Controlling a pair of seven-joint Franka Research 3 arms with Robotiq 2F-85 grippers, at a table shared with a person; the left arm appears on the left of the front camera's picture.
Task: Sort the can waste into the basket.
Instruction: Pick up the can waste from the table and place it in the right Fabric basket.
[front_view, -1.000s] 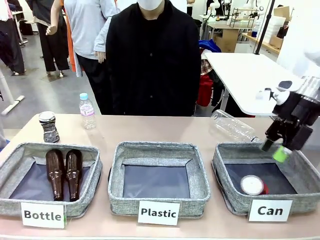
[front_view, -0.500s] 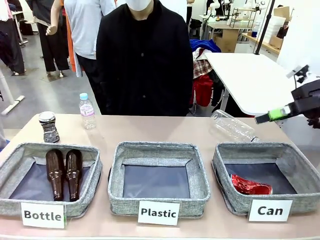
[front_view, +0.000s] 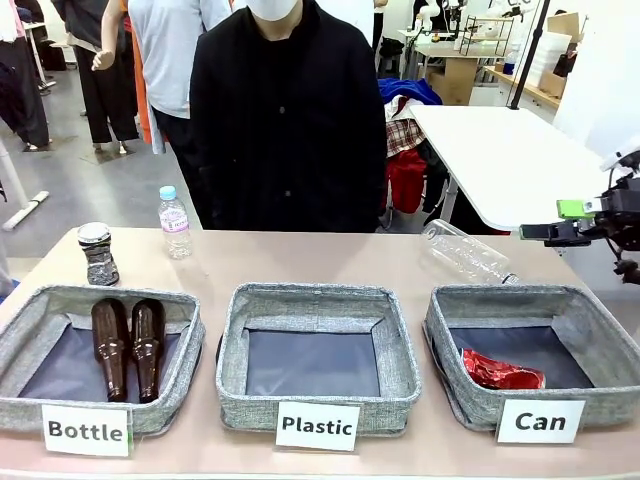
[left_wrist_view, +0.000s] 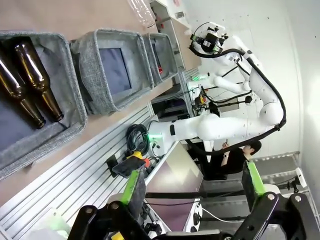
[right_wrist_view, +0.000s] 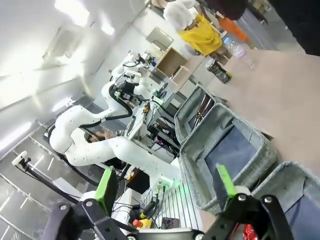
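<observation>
Red can (front_view: 502, 371) lies in the Can basket (front_view: 510, 293); right claw (front_view: 560, 222) hangs released nearby; likely next: grasp the dark can (front_view: 98, 253) across the table (front_view: 300, 262).

Two glossy white, round-jointed robot arms, the right arm (left_wrist_view: 235, 131) trailed by a looping black cable (left_wrist_view: 274, 92), end in the black left gripper (left_wrist_view: 192, 182) and right gripper (right_wrist_view: 165, 182), their fingers (right_wrist_view: 106, 184) faced with bright green pads.
</observation>
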